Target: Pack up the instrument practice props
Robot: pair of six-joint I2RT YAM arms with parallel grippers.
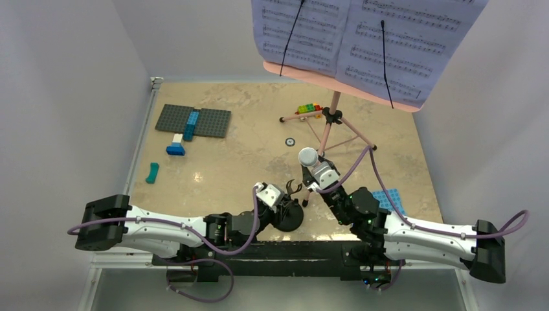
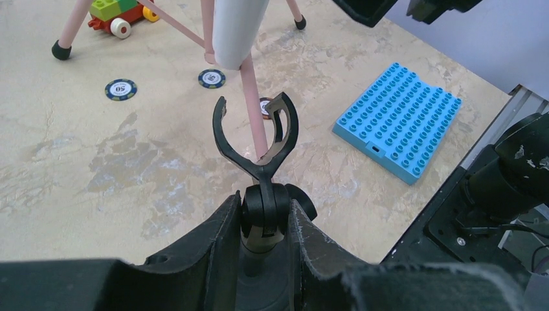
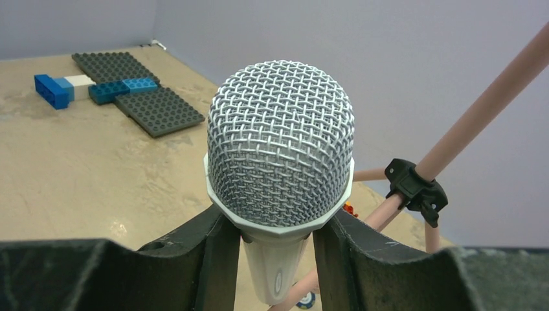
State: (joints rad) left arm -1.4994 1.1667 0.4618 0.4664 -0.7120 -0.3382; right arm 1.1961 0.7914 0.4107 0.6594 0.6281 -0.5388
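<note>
Microphone (image 3: 280, 162): upright, mesh head above the fingers, white handle clamped between them.
Right pincer (image 3: 275, 249): clenched on the Microphone handle, held above the desk (image 1: 226, 155).
Mic stand (image 2: 259, 139): thin black stem pinched just below its forked clip, prongs pointing up.
Left pincer (image 2: 262, 223): grasping the Mic stand stem, near the desk's front edge.
Gap: the handle's lower end hangs just above and beyond the clip, apart from it.
Music stand (image 1: 327, 129): pink tripod standing behind both, lavender pages (image 1: 362, 39) on top.
</note>
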